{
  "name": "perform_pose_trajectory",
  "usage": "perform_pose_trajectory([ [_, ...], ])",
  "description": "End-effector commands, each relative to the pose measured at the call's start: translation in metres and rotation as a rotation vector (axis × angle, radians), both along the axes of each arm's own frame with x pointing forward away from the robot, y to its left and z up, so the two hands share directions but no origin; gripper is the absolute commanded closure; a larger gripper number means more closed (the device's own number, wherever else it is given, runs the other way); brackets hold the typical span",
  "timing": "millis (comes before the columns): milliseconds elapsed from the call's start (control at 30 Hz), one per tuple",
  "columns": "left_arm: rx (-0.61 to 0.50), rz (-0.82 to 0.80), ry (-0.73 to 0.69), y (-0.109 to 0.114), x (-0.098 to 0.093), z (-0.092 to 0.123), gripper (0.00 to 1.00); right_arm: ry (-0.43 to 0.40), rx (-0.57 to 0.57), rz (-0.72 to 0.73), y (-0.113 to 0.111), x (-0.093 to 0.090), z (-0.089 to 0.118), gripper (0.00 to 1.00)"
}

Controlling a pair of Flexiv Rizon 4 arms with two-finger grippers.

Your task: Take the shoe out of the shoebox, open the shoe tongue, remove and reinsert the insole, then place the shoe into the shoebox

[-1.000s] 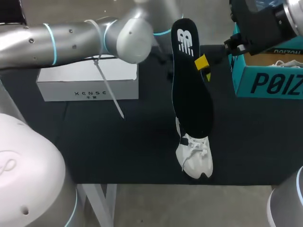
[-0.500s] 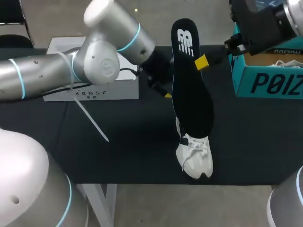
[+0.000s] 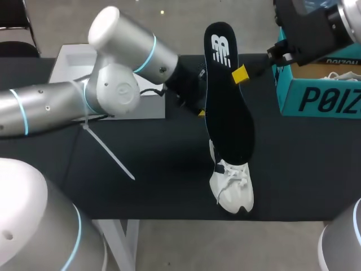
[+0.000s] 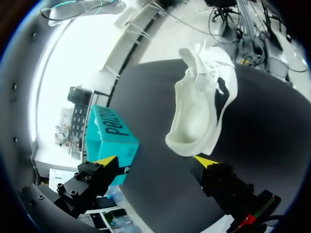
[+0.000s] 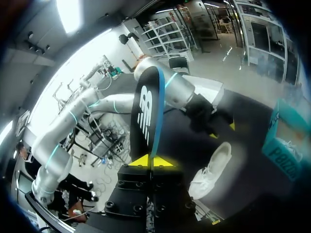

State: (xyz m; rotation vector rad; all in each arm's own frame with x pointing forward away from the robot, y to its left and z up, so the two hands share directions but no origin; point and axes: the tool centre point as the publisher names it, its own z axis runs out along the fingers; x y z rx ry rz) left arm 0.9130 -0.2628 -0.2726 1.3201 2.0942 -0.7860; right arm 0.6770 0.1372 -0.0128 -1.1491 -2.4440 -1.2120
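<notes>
A: Anything in the right end effector [image 5: 151, 160]?
B: Yes, pinched shut on the black insole [image 3: 228, 107], gripped at one edge near the heel end and held upright, well above the table [image 3: 141, 186], toe end hanging over the white shoe [image 3: 231, 186]. Probably lifted that high to leave working room below and to line up for sliding back in
A: And the left end effector [image 4: 155, 161]?
B: Spread wide and gripping nothing, pointed at the heel of the shoe, with the mouth of the shoe facing it. Likely placed there to pin or steady the shoe and stop any skidding under a pushed insole
A: So where exactly for the shoe?
B: Out of the teal shoebox [image 3: 316, 96], resting on the table near its front edge, well apart from the shoebox at the right side. Also a white box [image 3: 70, 56] at the far left. Reinsertion not yet done, boxing after that
</notes>
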Motion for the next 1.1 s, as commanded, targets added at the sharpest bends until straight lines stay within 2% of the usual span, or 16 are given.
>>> perform_pose_trajectory([
  [33,-0.177,-0.073,-0.050,0.008,-0.003,0.005,0.00,0.003,-0.003,0.001,0.002,0.003,0.000,1.00],
  [267,-0.380,-0.170,-0.094,0.023,-0.013,0.015,0.00,0.003,-0.003,0.001,0.002,0.003,0.000,1.00],
  [700,-0.557,-0.192,-0.171,0.034,-0.034,0.010,0.00,0.003,-0.003,0.001,0.002,0.003,0.000,1.00],
  [867,-0.634,-0.169,-0.190,0.030,-0.048,0.009,0.00,0.003,-0.003,0.001,0.002,0.003,0.000,1.00],
  [1100,-0.704,-0.183,-0.200,0.012,-0.066,0.011,0.00,0.003,-0.003,0.001,0.002,0.003,0.000,1.00],
])
